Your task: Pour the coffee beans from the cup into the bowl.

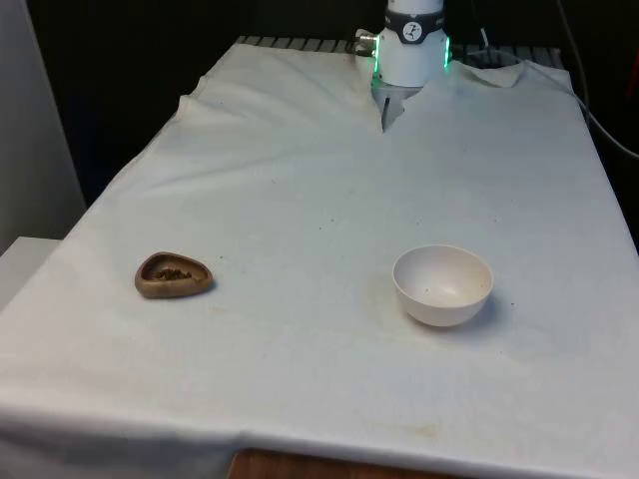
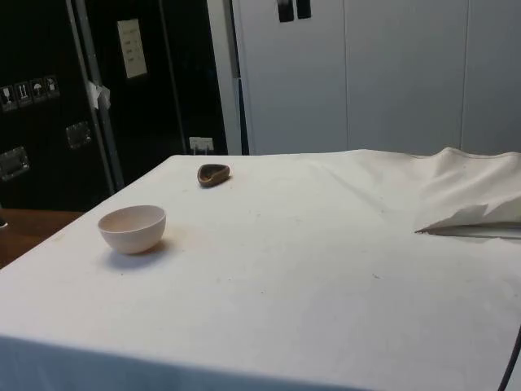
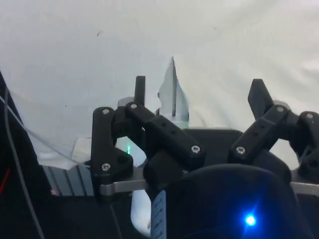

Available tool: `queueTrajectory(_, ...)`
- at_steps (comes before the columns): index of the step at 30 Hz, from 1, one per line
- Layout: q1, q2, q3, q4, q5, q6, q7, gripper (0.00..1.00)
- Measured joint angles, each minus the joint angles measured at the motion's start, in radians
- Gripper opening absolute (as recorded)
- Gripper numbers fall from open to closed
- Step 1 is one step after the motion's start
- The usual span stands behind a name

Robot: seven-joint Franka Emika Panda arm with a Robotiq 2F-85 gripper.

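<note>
A small brown wooden cup (image 1: pixel 174 275), shallow and rounded, sits on the white cloth at the front view's left with dark coffee beans inside. In the side view the cup (image 2: pixel 213 173) lies near the table's far edge. A white bowl (image 1: pixel 442 284) stands upright at the front view's right; in the side view the bowl (image 2: pixel 132 229) is near the left corner. My gripper (image 3: pixel 199 89) hangs open high above the cloth by the robot's base, with nothing between its black fingers (image 3: pixel 140 88). It is far from both the cup and the bowl.
The white cloth (image 1: pixel 319 200) is wrinkled and slit near the robot's base (image 1: pixel 404 50). A raised fold of cloth (image 2: pixel 472 204) lies at the side view's right. A cable (image 1: pixel 599 120) runs along the table's far right edge.
</note>
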Motion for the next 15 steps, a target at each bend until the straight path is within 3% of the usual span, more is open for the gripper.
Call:
queueTrajectory(7, -0.008, 0.045, -0.008, 0.011, 0.000, 0.038, -0.008, 1.00)
queueTrajectory(15, -0.025, 0.070, -0.041, -0.001, -0.009, 0.080, -0.057, 1.00)
